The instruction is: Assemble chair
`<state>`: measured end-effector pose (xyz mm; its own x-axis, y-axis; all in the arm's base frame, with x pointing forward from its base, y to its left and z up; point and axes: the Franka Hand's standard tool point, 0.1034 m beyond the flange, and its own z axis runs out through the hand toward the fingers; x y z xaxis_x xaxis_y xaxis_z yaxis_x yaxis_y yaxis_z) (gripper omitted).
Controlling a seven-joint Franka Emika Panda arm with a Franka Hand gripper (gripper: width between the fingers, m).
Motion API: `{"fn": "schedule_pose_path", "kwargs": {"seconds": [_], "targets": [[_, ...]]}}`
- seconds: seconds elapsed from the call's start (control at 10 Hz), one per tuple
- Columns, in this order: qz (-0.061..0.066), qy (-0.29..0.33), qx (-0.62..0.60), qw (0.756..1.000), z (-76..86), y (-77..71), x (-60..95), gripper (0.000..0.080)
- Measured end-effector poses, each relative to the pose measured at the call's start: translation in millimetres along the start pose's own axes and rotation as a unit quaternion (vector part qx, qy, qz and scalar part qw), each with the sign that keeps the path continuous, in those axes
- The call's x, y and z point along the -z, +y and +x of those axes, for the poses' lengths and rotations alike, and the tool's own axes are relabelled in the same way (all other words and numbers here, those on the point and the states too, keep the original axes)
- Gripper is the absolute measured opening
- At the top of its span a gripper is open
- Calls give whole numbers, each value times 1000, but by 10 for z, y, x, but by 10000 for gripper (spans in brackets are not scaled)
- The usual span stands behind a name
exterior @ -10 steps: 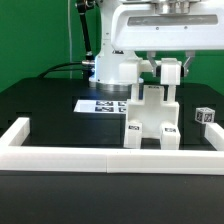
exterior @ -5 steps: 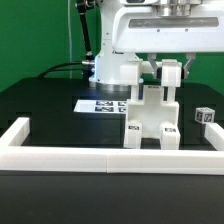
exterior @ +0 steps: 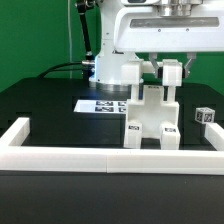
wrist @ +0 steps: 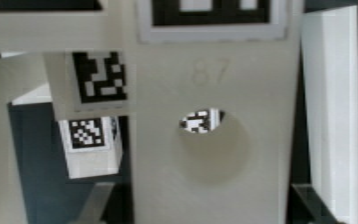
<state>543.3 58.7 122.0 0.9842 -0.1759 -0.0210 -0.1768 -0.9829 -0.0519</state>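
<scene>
1. The gripper (exterior: 169, 72) hangs at the chair's (exterior: 150, 120) 12 o'clock; its jaws are about half open, pinching a white chair piece.
2. The chair stands upright mid-table (exterior: 45, 105); the wrist view shows its tagged faces close up.
3. The border rail (exterior: 100, 157) runs just past its feet at 6 o'clock.
4. The marker board (exterior: 92, 104) lies near at 10 o'clock; a small tagged cube (exterior: 206, 116) sits apart at 3 o'clock; bare tabletop lies at 9 o'clock.

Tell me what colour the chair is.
Matte white chair, with small black-and-white square tags; the exterior view shows it best.
</scene>
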Motion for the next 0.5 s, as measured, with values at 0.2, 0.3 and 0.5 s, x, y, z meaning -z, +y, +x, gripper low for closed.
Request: {"fn": "schedule_pose_path", "kwargs": {"seconds": [0.2,0.3,0.5], "targets": [[0,0,0,1000,0,0,-1,290],[0,0,1,1000,0,-3,-2,290],[0,2,4,1000,-27,-30,-8,290]]}}
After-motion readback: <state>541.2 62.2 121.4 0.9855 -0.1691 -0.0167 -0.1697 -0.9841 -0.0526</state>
